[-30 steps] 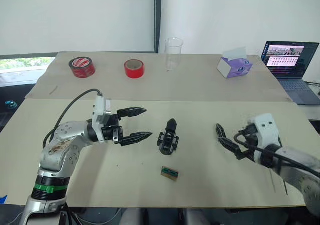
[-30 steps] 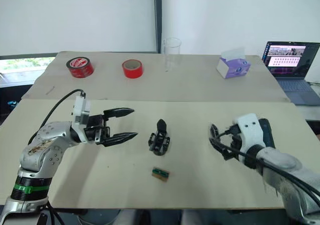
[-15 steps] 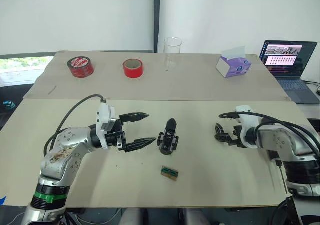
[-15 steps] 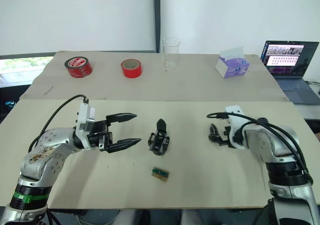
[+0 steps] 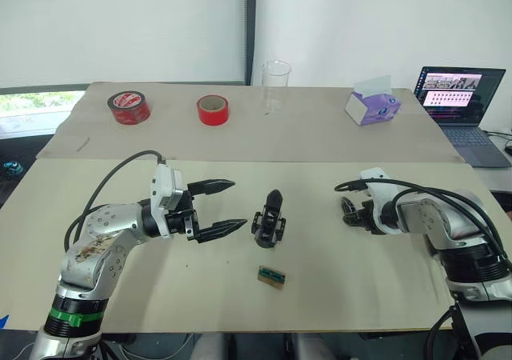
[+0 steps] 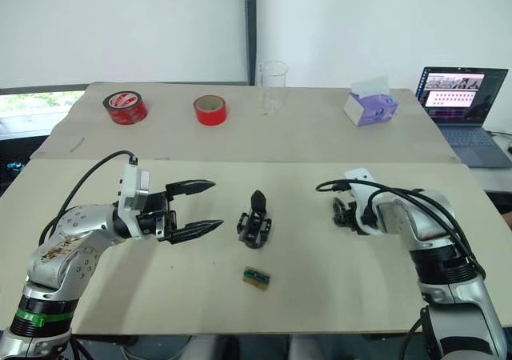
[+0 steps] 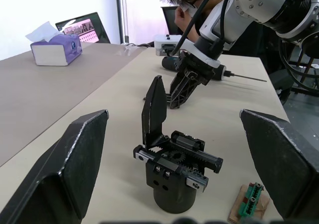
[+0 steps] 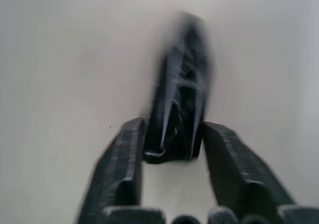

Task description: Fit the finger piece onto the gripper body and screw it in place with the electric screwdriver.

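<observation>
The gripper body (image 5: 270, 220) stands upright in the middle of the table, one pointed finger sticking up. My left gripper (image 5: 238, 204) hangs open just to its left, fingers pointing at it; the left wrist view shows the gripper body (image 7: 174, 169) between them, untouched. My right gripper (image 5: 350, 214) is down at the table to the right. In the right wrist view its two fingers (image 8: 124, 164) press the sides of the finger piece's (image 8: 182, 84) wide end, which lies on the table. The electric screwdriver (image 7: 169, 63) lies to the right of that gripper.
A small green-and-brown block (image 5: 272, 276) lies in front of the gripper body. At the back stand two red tape rolls (image 5: 130, 106), a clear cup (image 5: 276, 86), a tissue box (image 5: 373, 104) and a laptop (image 5: 460, 88). A person (image 7: 184, 0) sits beyond the table's right side.
My right arm turned its gripper down to the table and a little left, and its fingers closed in on the finger piece. The left gripper stayed open, barely shifting.
</observation>
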Robot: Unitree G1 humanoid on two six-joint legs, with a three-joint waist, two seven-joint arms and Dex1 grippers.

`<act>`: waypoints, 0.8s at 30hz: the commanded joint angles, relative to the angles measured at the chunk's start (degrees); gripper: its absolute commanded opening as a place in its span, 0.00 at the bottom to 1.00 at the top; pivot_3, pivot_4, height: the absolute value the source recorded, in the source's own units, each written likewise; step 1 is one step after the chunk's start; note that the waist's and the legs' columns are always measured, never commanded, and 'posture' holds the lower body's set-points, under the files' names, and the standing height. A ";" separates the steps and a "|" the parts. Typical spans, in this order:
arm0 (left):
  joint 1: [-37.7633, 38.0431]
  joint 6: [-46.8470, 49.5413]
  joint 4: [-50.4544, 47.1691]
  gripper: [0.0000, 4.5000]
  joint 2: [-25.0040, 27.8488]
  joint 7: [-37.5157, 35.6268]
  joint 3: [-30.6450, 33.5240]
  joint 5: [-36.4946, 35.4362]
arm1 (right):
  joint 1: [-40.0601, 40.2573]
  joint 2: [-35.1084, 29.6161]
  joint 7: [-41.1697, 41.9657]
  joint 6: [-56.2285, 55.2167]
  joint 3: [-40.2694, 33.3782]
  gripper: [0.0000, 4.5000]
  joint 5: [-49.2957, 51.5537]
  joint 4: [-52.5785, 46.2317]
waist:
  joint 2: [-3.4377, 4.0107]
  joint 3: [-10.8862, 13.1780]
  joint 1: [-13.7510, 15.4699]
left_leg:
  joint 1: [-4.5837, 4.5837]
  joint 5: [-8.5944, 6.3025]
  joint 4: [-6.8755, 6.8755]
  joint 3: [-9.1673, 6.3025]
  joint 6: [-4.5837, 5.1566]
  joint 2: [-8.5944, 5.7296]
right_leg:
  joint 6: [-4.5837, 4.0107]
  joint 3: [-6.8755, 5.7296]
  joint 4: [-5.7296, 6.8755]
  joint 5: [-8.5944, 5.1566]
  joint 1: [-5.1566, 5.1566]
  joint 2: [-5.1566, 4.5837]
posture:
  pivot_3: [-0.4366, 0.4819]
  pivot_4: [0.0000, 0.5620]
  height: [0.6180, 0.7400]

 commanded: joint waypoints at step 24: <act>-18.73 17.39 -0.23 1.00 -28.43 49.08 6.77 -19.98 | 0.93 9.82 -3.73 -53.54 7.42 0.25 -25.65 -25.08 | 0.05 0.16 0.01 | -0.15 0.13 0.04 -0.19 -0.22 -0.13 | 0.10 -0.06 0.01 0.06 -0.09 0.01 | 0.48 0.27 1.00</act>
